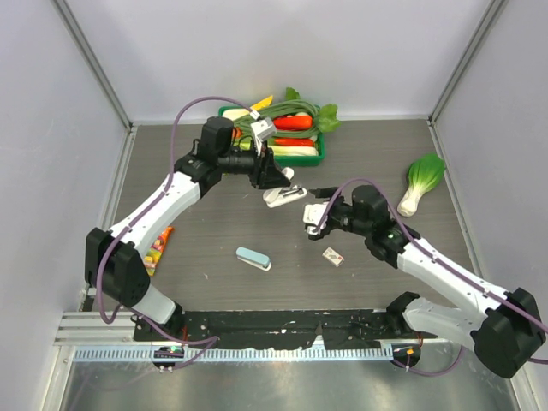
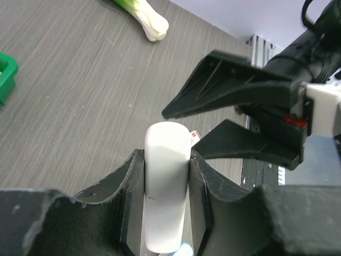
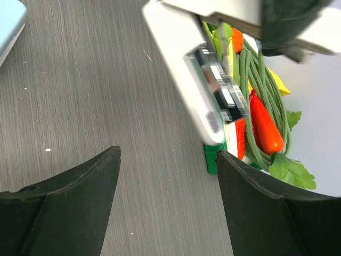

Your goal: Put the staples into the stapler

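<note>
The white stapler point(image 1: 285, 195) is held well above the table centre, clamped between my left gripper's point(image 1: 271, 181) fingers. In the left wrist view the stapler point(image 2: 166, 186) fills the gap between the pads. In the right wrist view the stapler point(image 3: 186, 74) hangs ahead, its top swung up and the metal magazine showing. My right gripper point(image 1: 311, 211) is open and empty just right of the stapler; its jaws stand wide apart point(image 3: 168, 154). The staples box point(image 1: 333, 256), small and whitish with red print, lies on the table near my right arm, in plain view.
A green tray point(image 1: 318, 159) of vegetables stands at the back centre. A bok choy point(image 1: 421, 181) lies at the right. A light-blue oblong object point(image 1: 253, 258) lies front centre. A colourful candy bag point(image 1: 157, 248) lies by the left arm.
</note>
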